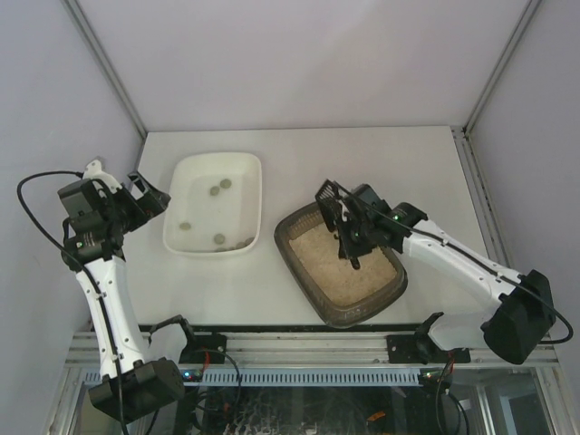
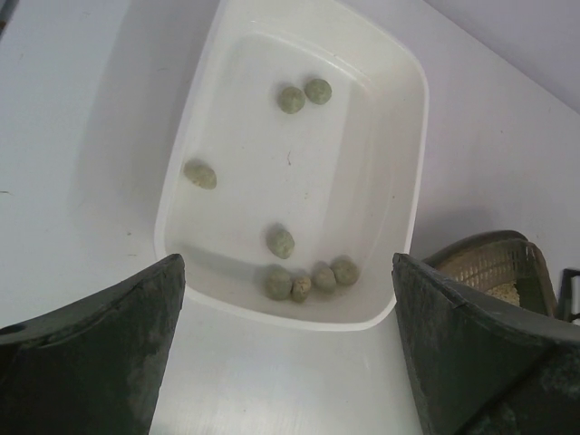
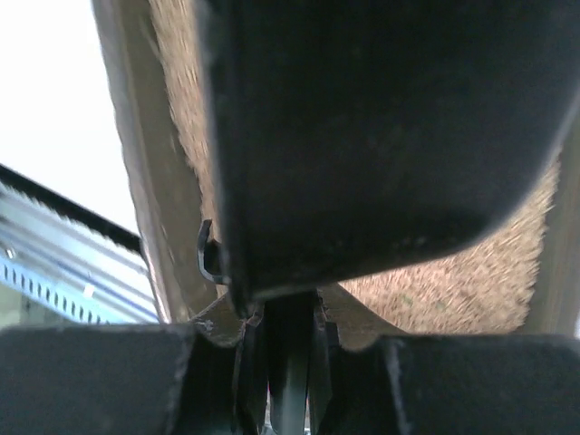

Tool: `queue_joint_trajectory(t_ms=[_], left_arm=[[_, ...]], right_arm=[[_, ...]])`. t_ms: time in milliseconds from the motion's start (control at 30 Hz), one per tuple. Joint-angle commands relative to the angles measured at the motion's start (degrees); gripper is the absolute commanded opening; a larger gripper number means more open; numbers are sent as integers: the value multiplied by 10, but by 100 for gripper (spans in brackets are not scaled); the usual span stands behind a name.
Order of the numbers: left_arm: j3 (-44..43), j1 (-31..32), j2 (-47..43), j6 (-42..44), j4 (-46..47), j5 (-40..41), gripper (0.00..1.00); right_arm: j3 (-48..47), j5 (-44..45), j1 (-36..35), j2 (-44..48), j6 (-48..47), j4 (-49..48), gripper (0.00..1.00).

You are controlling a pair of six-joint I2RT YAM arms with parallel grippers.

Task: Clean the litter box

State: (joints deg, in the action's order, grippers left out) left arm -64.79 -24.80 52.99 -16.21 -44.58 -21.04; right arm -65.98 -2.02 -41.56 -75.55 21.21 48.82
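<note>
The dark brown translucent rectangular plastic litter box (image 1: 353, 315) of beige sandy litter sits at the table's 5 o'clock. The right gripper (image 1: 349, 237) hangs over it, clamped on a black plastic scoop (image 3: 381, 136) (its blade fills the wrist view). At 10 o'clock, the white rounded plastic tub (image 1: 201, 204) holds greenish-grey round clumps (image 2: 280, 242). The left gripper (image 1: 152, 193), fingers spread wide, hovers at the tub's 9 o'clock.
</note>
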Motion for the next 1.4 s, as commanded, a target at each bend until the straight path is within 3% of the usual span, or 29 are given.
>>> queue_joint_trajectory(t_ms=[0,233,633,733,800,933,967,1167,1200,1233,1367], left_arm=[[14,-4,0,-14,25,-34,100],[14,-4,-3,-16,25,-38,100],[21,-4,-3,-13,26,-42,100],[22,-4,0,-13,28,-42,100],[21,-4,1,-14,28,-44,100],[21,-4,0,-12,28,-44,100],[21,-4,0,-12,28,-46,100],[24,-4,1,-12,28,-59,100],[24,-4,0,-12,28,-59,100],[25,-4,1,-11,29,-60,100],[27,-4,4,-12,30,-61,100]], right_arm=[[73,-121,18,43,1,-36,0],[139,-187,34,51,7,-60,0],[175,-195,33,14,26,-75,2],[175,-162,31,16,33,-69,17],[175,-138,29,18,34,-63,44],[169,-102,28,21,39,-57,53],[167,-97,28,21,40,-56,76],[125,34,-15,35,61,-6,81],[109,66,-29,40,64,6,97],[94,94,-46,46,68,18,100],[36,152,-80,75,91,32,100]])
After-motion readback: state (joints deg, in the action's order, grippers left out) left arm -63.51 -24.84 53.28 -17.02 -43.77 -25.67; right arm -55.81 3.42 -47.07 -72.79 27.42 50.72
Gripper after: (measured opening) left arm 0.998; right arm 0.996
